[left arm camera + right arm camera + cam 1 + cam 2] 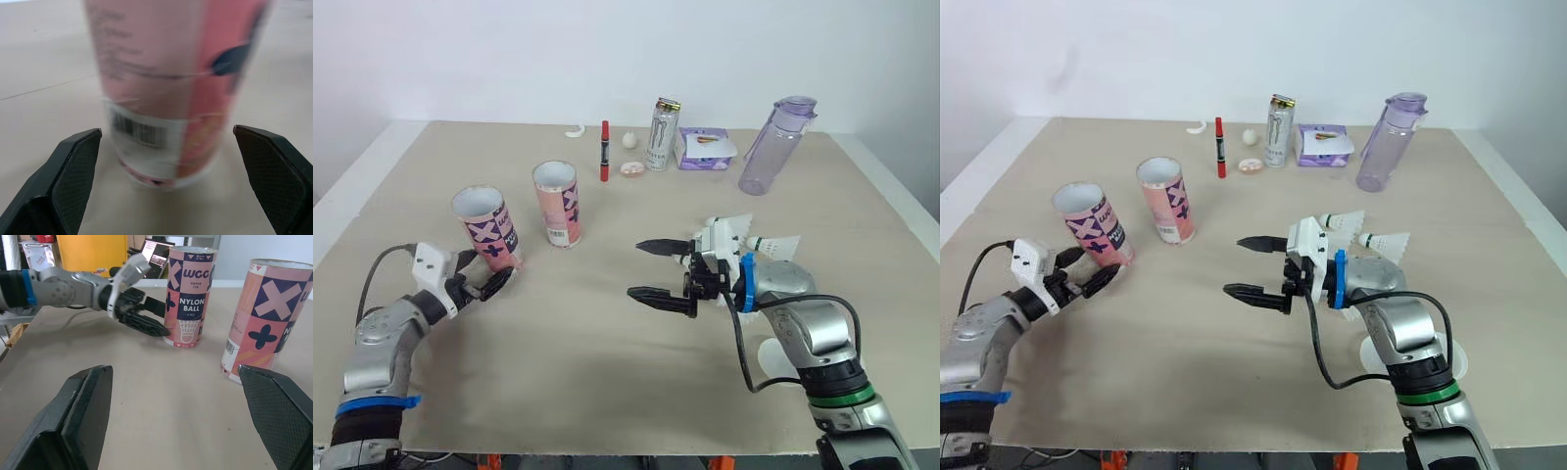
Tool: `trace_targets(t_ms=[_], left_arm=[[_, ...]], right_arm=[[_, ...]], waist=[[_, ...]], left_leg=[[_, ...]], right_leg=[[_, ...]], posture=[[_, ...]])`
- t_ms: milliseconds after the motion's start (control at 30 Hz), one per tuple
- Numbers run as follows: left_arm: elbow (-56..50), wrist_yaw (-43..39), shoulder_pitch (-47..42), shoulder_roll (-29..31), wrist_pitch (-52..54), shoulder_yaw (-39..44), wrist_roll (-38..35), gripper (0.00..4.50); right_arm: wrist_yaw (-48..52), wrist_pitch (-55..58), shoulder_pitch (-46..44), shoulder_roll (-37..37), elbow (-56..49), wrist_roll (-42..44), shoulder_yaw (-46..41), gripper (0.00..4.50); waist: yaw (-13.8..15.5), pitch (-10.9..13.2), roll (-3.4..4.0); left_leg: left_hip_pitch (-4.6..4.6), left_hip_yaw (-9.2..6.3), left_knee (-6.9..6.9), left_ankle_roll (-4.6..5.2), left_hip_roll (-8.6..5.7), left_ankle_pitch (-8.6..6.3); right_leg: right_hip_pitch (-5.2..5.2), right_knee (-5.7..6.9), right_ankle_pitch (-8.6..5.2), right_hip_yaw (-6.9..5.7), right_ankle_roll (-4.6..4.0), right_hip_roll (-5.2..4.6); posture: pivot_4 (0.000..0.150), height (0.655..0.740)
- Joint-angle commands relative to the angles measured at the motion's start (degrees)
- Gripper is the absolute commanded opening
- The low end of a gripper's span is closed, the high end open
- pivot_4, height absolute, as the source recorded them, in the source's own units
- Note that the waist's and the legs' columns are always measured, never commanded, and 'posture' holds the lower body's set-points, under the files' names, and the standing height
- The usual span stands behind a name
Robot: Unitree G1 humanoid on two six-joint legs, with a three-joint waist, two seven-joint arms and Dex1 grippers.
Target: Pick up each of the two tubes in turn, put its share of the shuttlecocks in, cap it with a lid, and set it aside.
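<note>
Here, left end effector (pixel 491 274) gapes around pink cardboard tube (pixel 489 230) (cylindrical, open-topped); right end effector (pixel 635 269) gapes empty.

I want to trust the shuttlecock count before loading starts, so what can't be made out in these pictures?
Shuttlecocks: eye views, the right gripper and its arm cover part of the pile; no count possible.
White discs, probably lids: eye views, mostly under the right forearm; one or two is unclear.
Left tube: left wrist view, blurred, its top cut off by the edge; print unreadable.
</note>
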Motion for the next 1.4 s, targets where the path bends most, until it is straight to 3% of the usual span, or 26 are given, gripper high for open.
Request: trace_targets(t_ms=[33, 467, 533, 567, 667, 800, 967, 1200, 1300, 1400], left_arm=[[5.54, -1.85, -4.6, 0.7, -4.54, -1.22, 1.75, 4.5], [25.83, -7.6, -16.15, -1.05, -15.93, -3.7, 3.96, 4.5], [27.61, -8.05, -17.17, -1.62, -16.38, -3.32, 3.37, 4.25], [28.08, -8.03, -17.46, -1.87, -16.27, -3.11, 3.07, 3.81], [29.27, -7.73, -17.96, -1.99, -16.91, -3.11, 3.38, 3.13], [30.33, -7.93, -18.07, -1.65, -17.63, -3.23, 3.7, 3.13], [25.03, -9.24, -14.89, 0.54, -18.04, -3.68, 3.95, 3.13], [-1.13, -16.78, -2.3, 7.6, -12.37, -8.14, 3.91, 3.13], [-16.13, -20.36, 0.6, 11.6, -4.47, -11.93, 2.22, 3.13], [-26.14, -23.53, -2.03, 15.65, 2.55, -20.73, 8.98, 3.13]], right_arm=[[-0.19, -0.66, 0.04, -0.44, -2.26, -0.05, -0.85, 4.38], [-0.77, 1.46, -0.68, -2.4, -3.9, 0.25, -2.06, 4.38], [-1.12, 1.79, -0.44, -2.53, -4.29, 0.26, -2.23, 4.47], [-1.22, 1.9, -0.28, -2.58, -4.54, 0.29, -2.3, 4.5], [-1.49, 2.1, -0.01, -2.65, -5.02, 0.33, -2.39, 4.5], [-2.22, 2.48, 0.37, -2.49, -5.68, 0.52, -2.54, 4.5], [-2.95, 3.28, 2.02, -2.26, -7.84, 1.78, -2.98, 4.5], [-3.32, 4.84, 6.52, -3.38, -14.28, 4.78, -4.17, 4.5], [-1.86, 6.16, 10.08, -5.77, -18.43, 6.4, -4.86, 4.5], [-1.53, 6.78, 13.6, -8.1, -20.69, 7.23, -6.31, 4.5]], waist=[[0.01, 0.0, 0.0], [0.02, 0.0, 0.0], [0.02, 0.0, 0.0], [0.02, 0.0, 0.0], [0.02, 0.0, 0.0], [0.02, 0.0, 0.0], [-0.09, 0.0, 0.0], [-0.13, 0.01, -0.01], [0.02, 0.02, -0.02], [0.15, 0.08, -0.06]], left_leg=[[0.0, 0.0, 0.0, 0.0, -0.01, 0.0], [-0.05, -0.09, 0.01, 0.0, -0.12, 0.0], [-0.05, -0.1, 0.02, 0.0, -0.12, 0.0], [-0.06, -0.1, 0.02, 0.0, -0.13, 0.0], [-0.07, -0.11, 0.02, 0.0, -0.14, 0.0], [-0.08, -0.14, 0.02, 0.0, -0.16, 0.0], [-0.08, -0.16, 0.02, 0.0, -0.16, 0.0], [-0.1, -0.17, -0.02, -0.02, -0.13, -0.02], [-0.09, -0.17, -0.02, -0.06, -0.16, -0.04], [-0.05, -0.21, 0.04, -0.06, -0.22, -0.04]], right_leg=[[0.01, 0.0, 0.0, 0.0, 0.0, 0.0], [0.0, 0.07, 0.0, 0.03, -0.02, -0.01], [0.01, 0.08, -0.01, 0.03, -0.01, -0.02], [0.01, 0.08, -0.01, 0.03, 0.0, -0.01], [0.0, 0.08, -0.01, 0.04, -0.01, -0.02], [0.01, 0.09, -0.01, 0.04, -0.01, -0.02], [0.01, 0.11, -0.02, 0.04, 0.0, -0.02], [-0.04, 0.19, -0.07, 0.05, -0.14, -0.02], [-0.09, 0.39, -0.23, 0.06, -0.22, -0.05], [-0.03, 0.48, -0.54, 0.01, -0.15, -0.17]], posture=[[0.15, 0.74], [0.15, 0.74], [0.15, 0.74], [0.15, 0.74], [0.15, 0.74], [0.15, 0.74], [0.15, 0.74], [0.15, 0.74], [0.15, 0.74], [0.15, 0.74]])
